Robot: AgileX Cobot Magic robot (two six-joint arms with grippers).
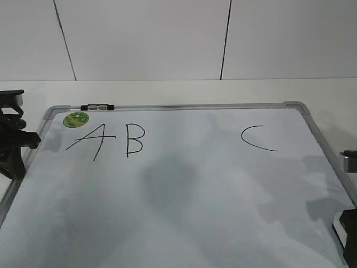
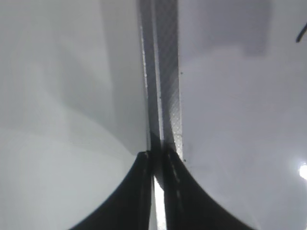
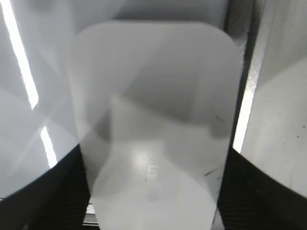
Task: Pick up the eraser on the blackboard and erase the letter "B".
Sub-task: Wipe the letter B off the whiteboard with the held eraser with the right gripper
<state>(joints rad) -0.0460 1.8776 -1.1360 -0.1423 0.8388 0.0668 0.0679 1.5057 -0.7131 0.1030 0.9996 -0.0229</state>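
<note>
The blackboard (image 1: 195,195) lies flat, with "A", the letter "B" (image 1: 134,139) and "C" drawn along its far part. The white eraser (image 3: 153,110) fills the right wrist view between my right gripper's (image 3: 152,160) two dark fingers, which press on its long sides. In the exterior view that gripper (image 1: 348,237) is at the board's near right edge, with a white bit of the eraser (image 1: 339,226) showing. My left gripper (image 2: 157,158) is shut and empty over the board's left frame (image 2: 165,72); it also shows in the exterior view (image 1: 15,149).
A round green sticker (image 1: 76,118) and a small black-and-clear clip (image 1: 97,106) sit at the board's far left corner. The slanted "A" (image 1: 92,139) is left of the "B" and the "C" (image 1: 257,138) is at the far right. A white wall rises behind the table.
</note>
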